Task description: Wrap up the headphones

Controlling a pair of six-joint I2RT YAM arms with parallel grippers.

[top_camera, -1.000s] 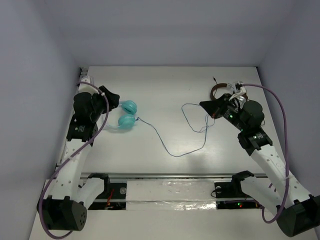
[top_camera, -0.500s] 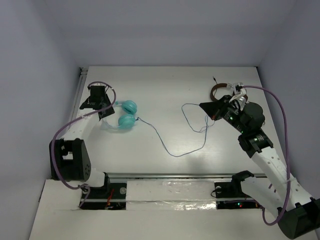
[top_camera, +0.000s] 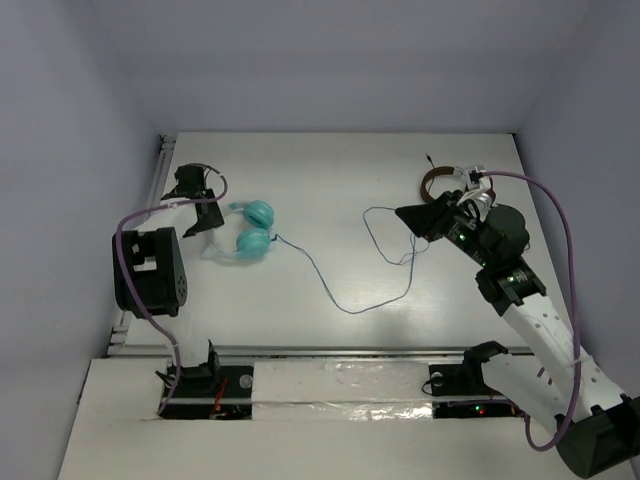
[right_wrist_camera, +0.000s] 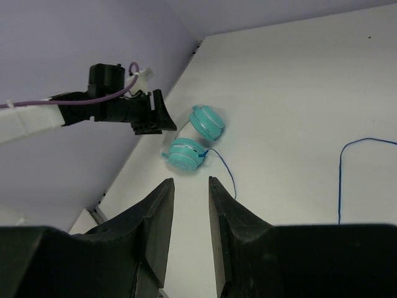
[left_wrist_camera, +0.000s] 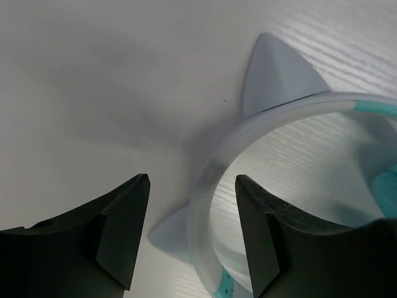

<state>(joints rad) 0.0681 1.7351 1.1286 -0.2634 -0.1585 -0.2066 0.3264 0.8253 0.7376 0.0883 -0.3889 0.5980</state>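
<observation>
1. The white table [top_camera: 340, 170] fills the middle of the overhead view, with pale walls behind and to both sides.
2. My right arm [top_camera: 520, 300] runs from the lower right corner up toward the centre right of the frame, a purple hose looping over it.
3. My left arm [top_camera: 150, 270] sits folded at the left edge, its wrist reaching toward the upper left of the table.
4. The headphones [top_camera: 255, 228] lie flat on the table, left of centre in the overhead view. The two teal ear cups sit one above the other, and the pale headband curves away to their left. In the left wrist view the headband [left_wrist_camera: 211, 180] carries two pale pointed ears.
5. Their thin dark blue cable [top_camera: 340, 300] leaves the lower cup, trails down to the right across the middle of the table, then loops up to end near my right claw.
6. A second pair of headphones with a brown band [top_camera: 432, 182] lies in the upper right, just behind my right wrist.
7. The left gripper [left_wrist_camera: 192, 179] has its jaws apart and holds nothing. The headband shows in the gap between them, on the table below. I cannot tell whether a finger touches it.
8. The right gripper [right_wrist_camera: 190, 181] has its jaws parted by a narrow gap with nothing between them. It hangs above the cable loop at centre right.
</observation>
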